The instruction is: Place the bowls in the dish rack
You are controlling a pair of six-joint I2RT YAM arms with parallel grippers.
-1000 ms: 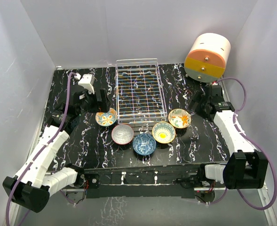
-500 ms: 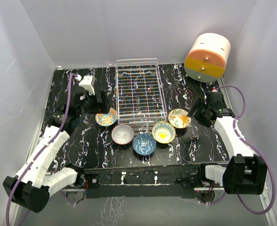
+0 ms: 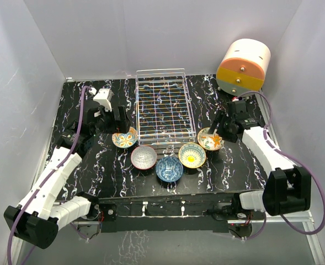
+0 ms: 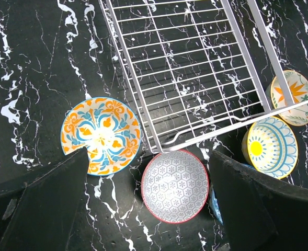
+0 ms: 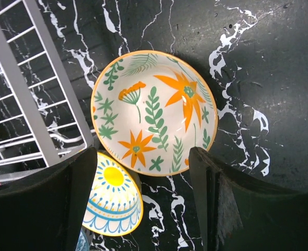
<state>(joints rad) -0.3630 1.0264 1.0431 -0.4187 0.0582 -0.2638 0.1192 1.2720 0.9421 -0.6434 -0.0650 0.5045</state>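
Five bowls sit in an arc in front of the silver wire dish rack point(image 3: 162, 110): orange-and-blue point(image 3: 124, 137), red-rimmed point(image 3: 144, 157), blue point(image 3: 169, 168), yellow-and-teal point(image 3: 192, 155) and orange-floral point(image 3: 209, 138). My right gripper point(image 3: 220, 128) hovers open right over the orange-floral bowl point(image 5: 154, 112); its fingers point(image 5: 232, 204) straddle the bowl's near rim, and the yellow-and-teal bowl point(image 5: 112, 201) lies beside the left finger. My left gripper point(image 3: 118, 118) hangs open above the orange-and-blue bowl point(image 4: 100, 135) and the red-rimmed bowl point(image 4: 175, 185), holding nothing. The rack point(image 4: 195, 68) holds no bowl.
An orange-and-cream cylindrical drawer cabinet point(image 3: 243, 66) stands at the back right corner, behind the right arm. The black marbled table point(image 3: 90, 160) is walled in by pale panels on three sides. The rack's front corner nearly touches the nearest bowls.
My right arm has swung left and forward, from beside the orange-floral bowl to over it. The left arm and the bowls have hardly moved.
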